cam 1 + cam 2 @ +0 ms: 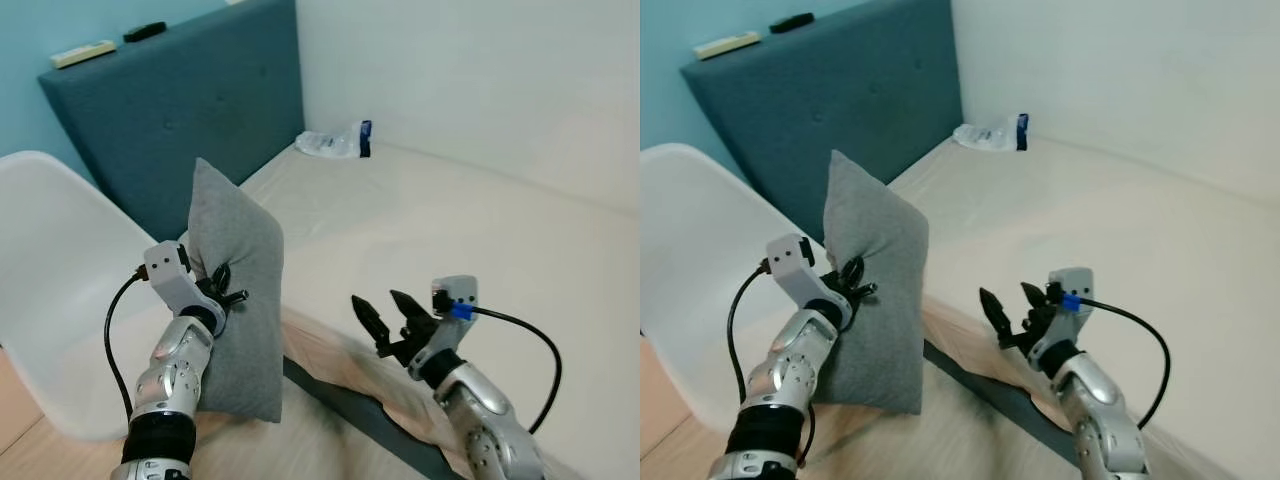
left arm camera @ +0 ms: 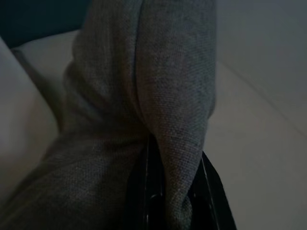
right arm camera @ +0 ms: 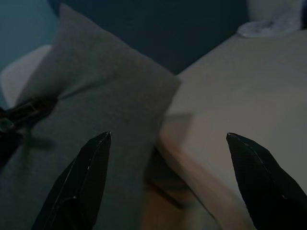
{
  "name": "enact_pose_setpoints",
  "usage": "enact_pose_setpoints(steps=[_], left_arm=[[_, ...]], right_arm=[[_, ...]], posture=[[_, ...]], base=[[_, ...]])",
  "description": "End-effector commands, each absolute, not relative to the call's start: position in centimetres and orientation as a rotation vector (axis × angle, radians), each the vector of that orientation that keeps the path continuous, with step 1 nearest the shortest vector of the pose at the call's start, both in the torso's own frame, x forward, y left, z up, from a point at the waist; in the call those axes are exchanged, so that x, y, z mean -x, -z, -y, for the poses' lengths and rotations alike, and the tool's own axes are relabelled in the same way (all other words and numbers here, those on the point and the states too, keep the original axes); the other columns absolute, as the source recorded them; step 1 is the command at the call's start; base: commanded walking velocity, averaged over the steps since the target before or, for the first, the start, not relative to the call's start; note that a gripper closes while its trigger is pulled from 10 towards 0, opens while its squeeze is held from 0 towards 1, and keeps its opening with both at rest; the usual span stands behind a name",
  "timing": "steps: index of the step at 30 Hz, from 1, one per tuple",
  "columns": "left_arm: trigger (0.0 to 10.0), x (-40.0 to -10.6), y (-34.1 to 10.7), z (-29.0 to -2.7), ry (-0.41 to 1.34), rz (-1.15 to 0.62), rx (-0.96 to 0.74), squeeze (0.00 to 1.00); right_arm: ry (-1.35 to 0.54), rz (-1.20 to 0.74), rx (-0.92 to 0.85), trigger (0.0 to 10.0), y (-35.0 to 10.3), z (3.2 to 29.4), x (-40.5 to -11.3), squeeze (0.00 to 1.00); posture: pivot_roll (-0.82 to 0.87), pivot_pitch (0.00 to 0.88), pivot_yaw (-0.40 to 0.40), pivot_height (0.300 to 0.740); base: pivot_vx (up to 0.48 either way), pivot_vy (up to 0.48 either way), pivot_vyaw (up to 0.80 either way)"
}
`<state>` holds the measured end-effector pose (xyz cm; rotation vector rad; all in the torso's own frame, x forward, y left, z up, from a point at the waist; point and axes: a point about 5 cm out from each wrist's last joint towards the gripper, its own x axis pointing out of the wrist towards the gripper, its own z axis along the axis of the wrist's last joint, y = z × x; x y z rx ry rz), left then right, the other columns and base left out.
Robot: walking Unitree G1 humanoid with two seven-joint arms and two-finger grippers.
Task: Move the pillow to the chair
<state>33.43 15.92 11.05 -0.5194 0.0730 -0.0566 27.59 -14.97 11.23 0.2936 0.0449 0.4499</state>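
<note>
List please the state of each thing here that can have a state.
Pillow: upright, lifted off the bed, pinched by the left claw.
Right claw: open, holding nothing, over the bed edge.
Chair: seat unoccupied.
Plastic bag: lying on the bed, crumpled.

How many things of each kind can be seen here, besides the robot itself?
Grey pillow, pinched in the left hand: 1
White chair: 1
Bed with blue headboard: 1
Plastic bag on the bed: 1
Small items on the headboard, one pale, one black: 2
Total: 6
</note>
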Motion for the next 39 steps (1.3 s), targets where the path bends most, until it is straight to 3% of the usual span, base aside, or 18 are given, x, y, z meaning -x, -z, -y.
enact_pose_setpoints(steps=[1,30,39], left_arm=[[10.0,-33.7,-12.3,-16.3,0.068,-0.006,0.504,0.0],[10.0,-33.5,-11.7,-15.2,0.117,-0.029,0.474,0.0],[10.0,-33.5,-11.4,-15.3,0.097,-0.052,0.456,0.0]], right_arm=[[-0.459,-0.052,-0.314,10.0,-10.9,14.6,-27.4,0.0],[-0.425,-0.058,-0.307,10.0,-10.6,14.8,-27.4,0.0],[-0.41,-0.074,-0.322,10.0,-10.4,14.9,-27.6,0.0]], posture=[[-0.12,0.1,0.057,0.74],[-0.12,0.106,0.056,0.74],[-0.12,0.101,0.056,0.74]], base=[[0.0,0.0,0.71],[0.0,0.0,0.71],[0.0,-0.242,0.0]])
